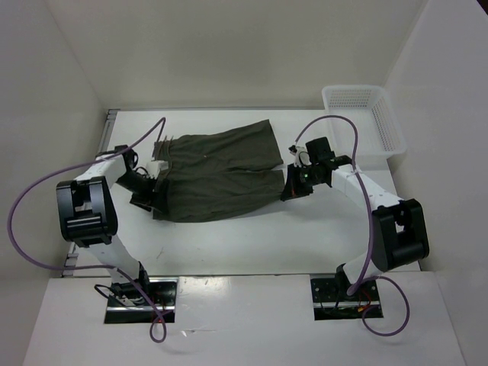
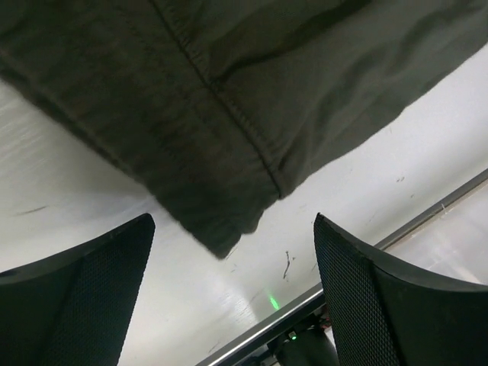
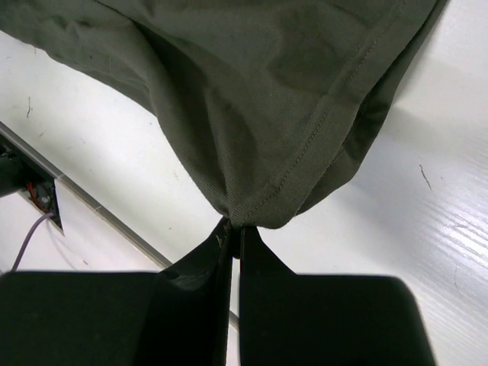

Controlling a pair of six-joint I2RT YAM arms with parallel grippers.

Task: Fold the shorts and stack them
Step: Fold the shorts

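While your right gripper [image 3: 235,226] is pinched shut on a leg hem of the shorts [image 1: 217,171], your left gripper [image 2: 232,223] stands wide and holds nothing. A seamed corner of the cloth lies ungripped just ahead of its fingers. The shorts lie spread on the table [image 1: 252,244] between the arms. Hold the right pinch firm. Seat the left deep on that seamed corner before folding, so both ends travel level.
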